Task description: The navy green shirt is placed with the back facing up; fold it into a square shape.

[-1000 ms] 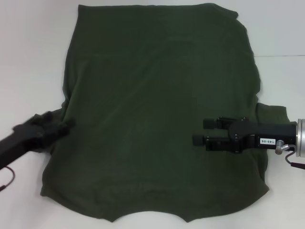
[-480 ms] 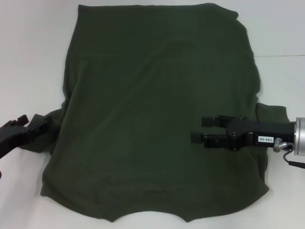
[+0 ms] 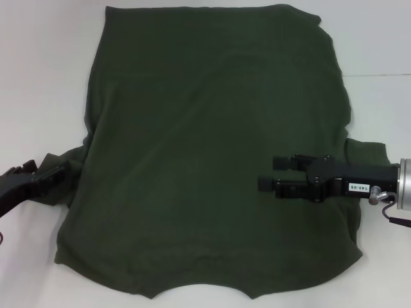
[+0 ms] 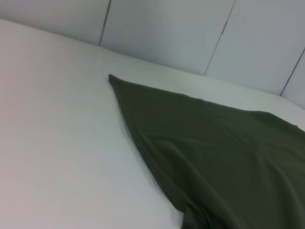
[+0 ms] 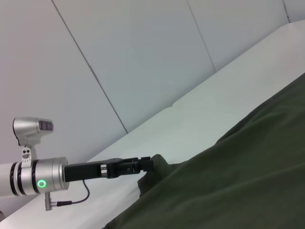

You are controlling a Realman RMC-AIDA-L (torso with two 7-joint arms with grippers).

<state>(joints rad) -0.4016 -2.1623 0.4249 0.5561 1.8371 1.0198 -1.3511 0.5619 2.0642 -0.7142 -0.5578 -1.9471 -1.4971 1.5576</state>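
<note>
Head view: a plain white surface [image 3: 45,77] carries the navy green shirt [image 3: 212,147], a large soft matte cloth lying flat with its plain back up, edges gently wavy and a curved notch in its near hem. The right gripper [image 3: 268,173] reaches over the shirt's right half, its two black jaws spread apart above the fabric. The left gripper [image 3: 58,172] sits at the shirt's left sleeve edge; its jaws are spread, not pinching cloth. Since half a second ago it has edged slightly toward the sleeve, while the right gripper has barely moved.

Left wrist view: the shirt tapers to a pointed corner on the smooth white surface, with pale wall panels [image 4: 162,28] behind.

Right wrist view: dark folds fill the foreground; the left gripper's tip touches the shirt's far edge, before grey panelled walls.
</note>
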